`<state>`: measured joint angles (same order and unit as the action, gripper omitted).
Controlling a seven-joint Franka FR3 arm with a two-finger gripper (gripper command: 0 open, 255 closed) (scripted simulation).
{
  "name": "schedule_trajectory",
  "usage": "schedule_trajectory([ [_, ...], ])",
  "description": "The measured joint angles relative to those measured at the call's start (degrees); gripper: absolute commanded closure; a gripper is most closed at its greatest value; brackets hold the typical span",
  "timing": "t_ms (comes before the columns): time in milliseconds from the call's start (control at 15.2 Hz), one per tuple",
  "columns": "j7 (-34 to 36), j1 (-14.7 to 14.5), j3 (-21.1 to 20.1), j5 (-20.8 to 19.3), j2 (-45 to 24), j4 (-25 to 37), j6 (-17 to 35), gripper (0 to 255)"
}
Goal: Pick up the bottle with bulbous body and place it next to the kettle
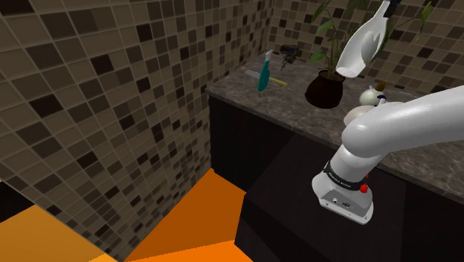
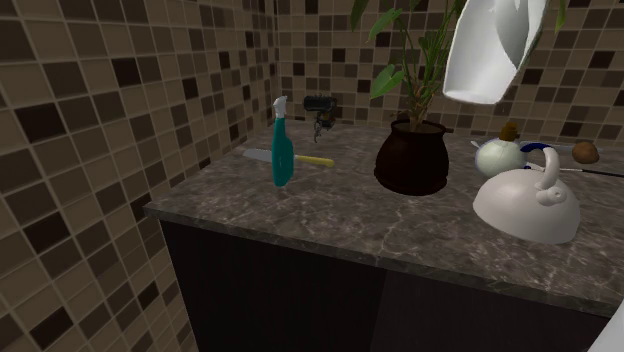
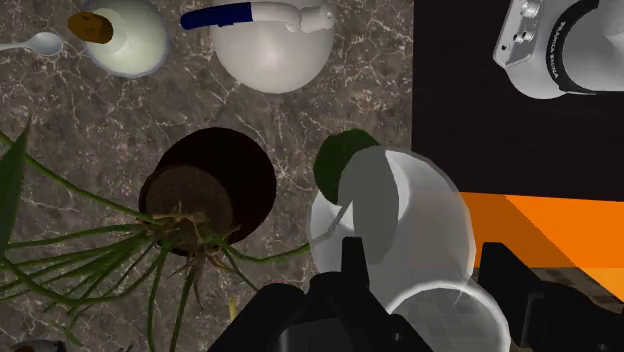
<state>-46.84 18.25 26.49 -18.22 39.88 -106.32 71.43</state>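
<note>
While the jaws hold a white bottle, bulbous pale bottle (image 3: 130,45) — brown-stoppered, near domed white kettle (image 3: 270,60).

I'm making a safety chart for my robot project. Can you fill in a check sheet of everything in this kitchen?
Surface: dark marbled countertop.
Job's things: white bulbous bottle, held in the gripper, apart from white kettle.
Clutter: potted plant, teal spray bottle, yellow-handled knife, spoon.
Grippers: black gripper holding the white bottle, above the countertop.
Cables: nothing seen.
Surroundings: brown mosaic tile walls, orange floor.
</note>
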Motion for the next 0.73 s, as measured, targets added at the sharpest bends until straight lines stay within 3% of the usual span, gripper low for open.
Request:
schedule_trajectory([
  [726,-11.89,4.06,4.65,-8.41,9.03,3.00,-8.76,255],
])
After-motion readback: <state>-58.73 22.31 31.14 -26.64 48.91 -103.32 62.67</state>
